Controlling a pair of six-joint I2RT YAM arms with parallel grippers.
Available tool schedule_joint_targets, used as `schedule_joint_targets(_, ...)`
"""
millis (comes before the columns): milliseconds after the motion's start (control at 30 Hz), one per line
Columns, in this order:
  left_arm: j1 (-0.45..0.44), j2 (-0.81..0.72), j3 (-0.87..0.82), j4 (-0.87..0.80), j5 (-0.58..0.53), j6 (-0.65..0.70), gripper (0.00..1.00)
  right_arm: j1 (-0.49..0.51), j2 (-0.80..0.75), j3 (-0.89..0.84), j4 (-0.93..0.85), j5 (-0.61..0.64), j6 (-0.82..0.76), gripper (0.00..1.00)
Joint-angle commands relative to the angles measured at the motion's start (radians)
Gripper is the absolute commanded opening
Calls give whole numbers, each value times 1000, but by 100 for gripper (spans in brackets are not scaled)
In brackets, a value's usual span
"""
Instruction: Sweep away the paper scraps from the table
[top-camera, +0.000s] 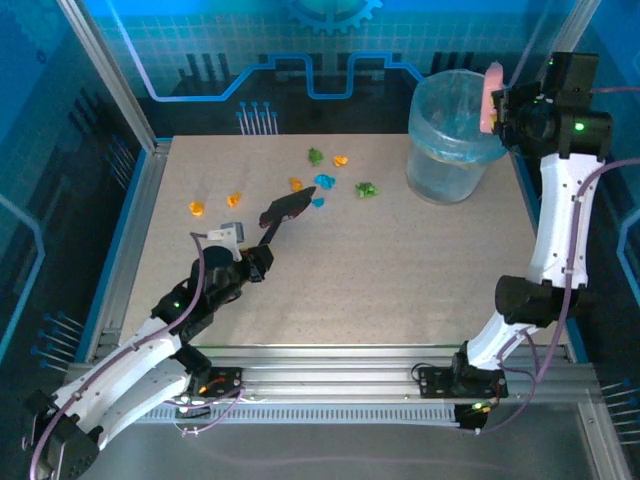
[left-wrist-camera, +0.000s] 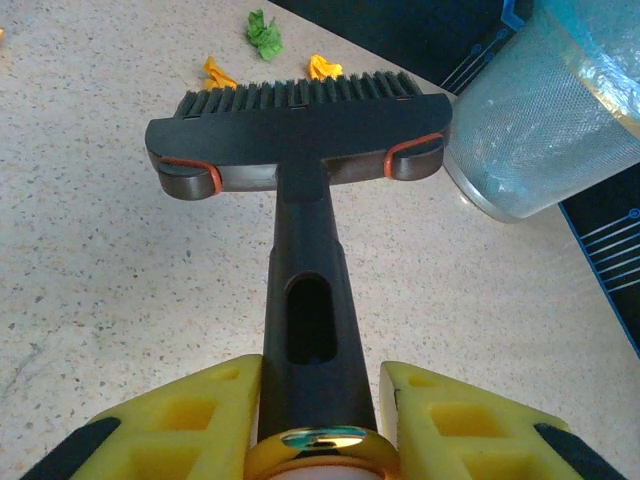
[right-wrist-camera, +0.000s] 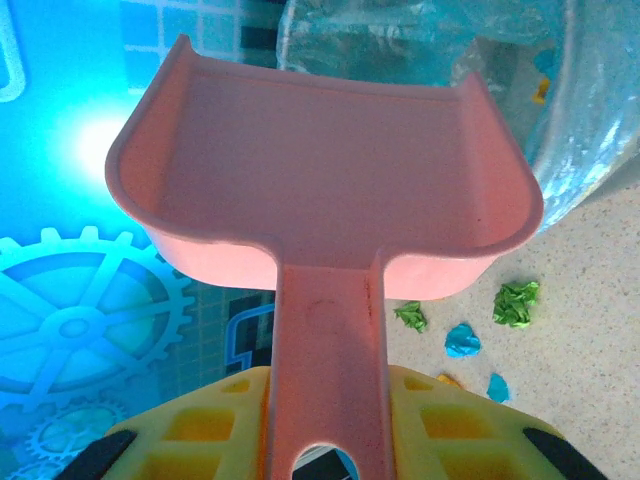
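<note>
Big beige speckled desk (top-camera: 400, 280), and the sweeping job looks far from finished. At the upper right of the overhead frame sits the translucent blue bin (top-camera: 450, 140). The pink plastic dustpan (right-wrist-camera: 320, 170) is tipped at its rim, its scoop looking empty. The right gripper (right-wrist-camera: 325, 420) has its yellow fingers (right-wrist-camera: 200, 420) clamped on the dustpan's handle. Left gripper (left-wrist-camera: 318, 400), fingers closed around the black brush (left-wrist-camera: 300, 130), bristles low near the scraps. And the orange, blue and green paper scraps (top-camera: 323, 181)? About eight lie scattered across the upper middle of the desk, all left to gather.
</note>
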Motion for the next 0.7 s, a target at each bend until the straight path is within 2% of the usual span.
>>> schedule_joint_targets(0, -6, -20, -7, 45, -32, 24, 0, 15, -38, -46, 25, 20, -8, 0)
schedule_joint_targets(233, -7, -21, -4, 42, -38, 26, 0, 29, -19, -63, 112, -55, -17, 0)
schedule_joint_targets(300, -5, -19, 1, 37, -40, 23, 0, 47, -12, -34, 140, -56, -69, 0)
schedule_joint_targets(367, -6, -18, 14, 27, -40, 16, 0, 81, -13, 2, 175, -40, -190, 0)
schedule_joint_targets(500, -6, -8, 58, -24, -42, -19, 0, 199, -81, -2, 164, 157, -458, 0)
schedule_joint_targets(633, -5, 21, 133, -130, -63, -75, 0, 339, -256, -239, 309, 367, -761, 0)
schedule_joint_targets(667, -5, 27, 154, -154, -64, -88, 0, 363, -310, -335, 363, 377, -849, 0)
